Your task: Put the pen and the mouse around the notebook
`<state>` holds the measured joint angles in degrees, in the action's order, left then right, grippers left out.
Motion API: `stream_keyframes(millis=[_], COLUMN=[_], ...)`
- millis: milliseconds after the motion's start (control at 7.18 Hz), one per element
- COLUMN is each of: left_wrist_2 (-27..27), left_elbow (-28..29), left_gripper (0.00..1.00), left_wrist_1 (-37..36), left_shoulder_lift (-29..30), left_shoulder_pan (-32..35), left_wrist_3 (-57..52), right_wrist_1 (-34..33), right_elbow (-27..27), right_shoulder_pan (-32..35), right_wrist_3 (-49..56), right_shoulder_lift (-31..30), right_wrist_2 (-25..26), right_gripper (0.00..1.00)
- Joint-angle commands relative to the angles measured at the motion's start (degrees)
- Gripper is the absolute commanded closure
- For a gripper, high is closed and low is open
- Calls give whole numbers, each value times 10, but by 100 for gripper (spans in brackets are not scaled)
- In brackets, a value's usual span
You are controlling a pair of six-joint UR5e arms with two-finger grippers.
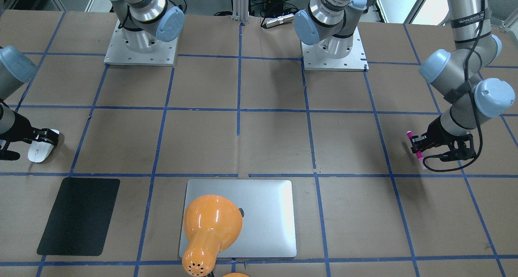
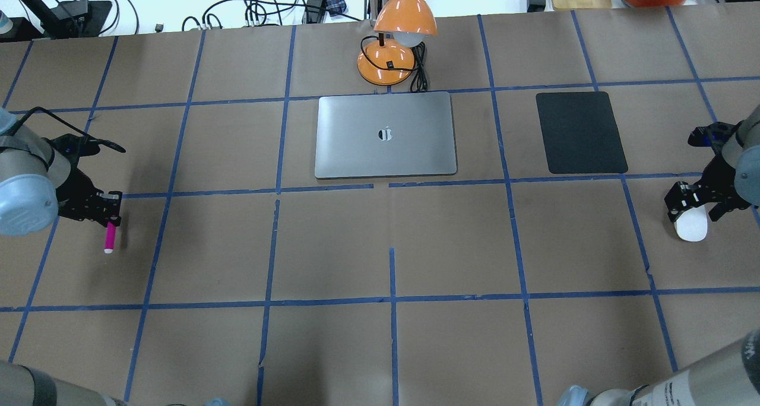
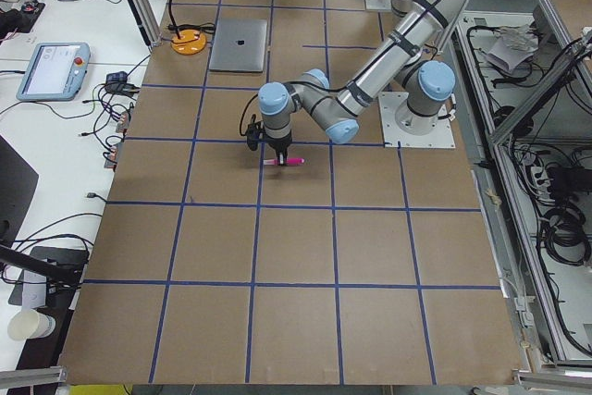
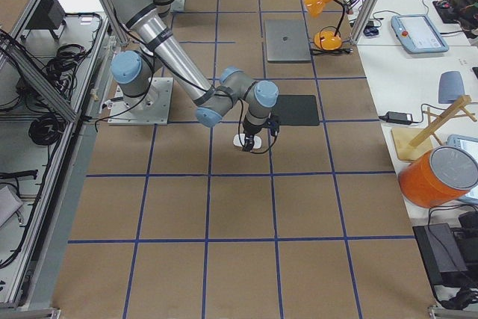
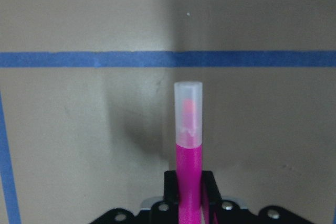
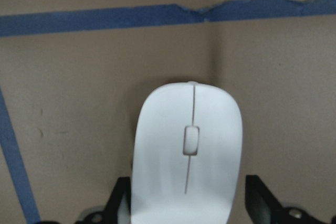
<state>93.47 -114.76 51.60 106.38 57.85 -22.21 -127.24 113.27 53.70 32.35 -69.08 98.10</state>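
The silver-grey notebook (image 2: pixel 386 156) lies shut at the table's far middle, partly covered by the lamp shade in the front-facing view (image 1: pixel 271 212). At the far left, my left gripper (image 2: pixel 111 212) is shut on the magenta pen (image 2: pixel 110 238). The pen's pale end (image 5: pixel 188 108) points away from the wrist camera, just above the brown paper. At the far right, my right gripper (image 2: pixel 692 207) straddles the white mouse (image 2: pixel 692 228). Its fingers (image 6: pixel 122 203) are still open on either side of the mouse (image 6: pixel 186 150).
A black mat (image 2: pixel 580 133) lies to the right of the notebook. An orange desk lamp (image 2: pixel 404 23) stands just behind the notebook, with its cable beside it. Blue tape lines grid the brown table.
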Motion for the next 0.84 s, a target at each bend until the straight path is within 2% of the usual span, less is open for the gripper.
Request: stream_keyframes(millis=[0, 139, 418, 557, 696], left_wrist_2=[-30, -32, -25, -29, -30], left_elbow=[0, 1, 5, 7, 15], left_gripper=[100, 100, 100, 100, 100], left_wrist_1=[36, 36, 32, 24, 24], left_shoulder_lift=[-39, -45, -34, -24, -14], left_shoulder_pan=[114, 178, 307, 373, 436], left_wrist_3=[273, 387, 623, 764, 890], right_wrist_1=[6, 15, 129, 157, 155], right_elbow=[-3, -22, -133, -195, -242], right_shoulder_pan=[4, 13, 96, 152, 199], right_wrist_3=[-11, -25, -87, -129, -163], right_shoulder_lift=[-11, -21, -18, 13, 56], right_wrist_2=[1, -1, -46, -65, -77], right_gripper=[71, 72, 72, 72, 72])
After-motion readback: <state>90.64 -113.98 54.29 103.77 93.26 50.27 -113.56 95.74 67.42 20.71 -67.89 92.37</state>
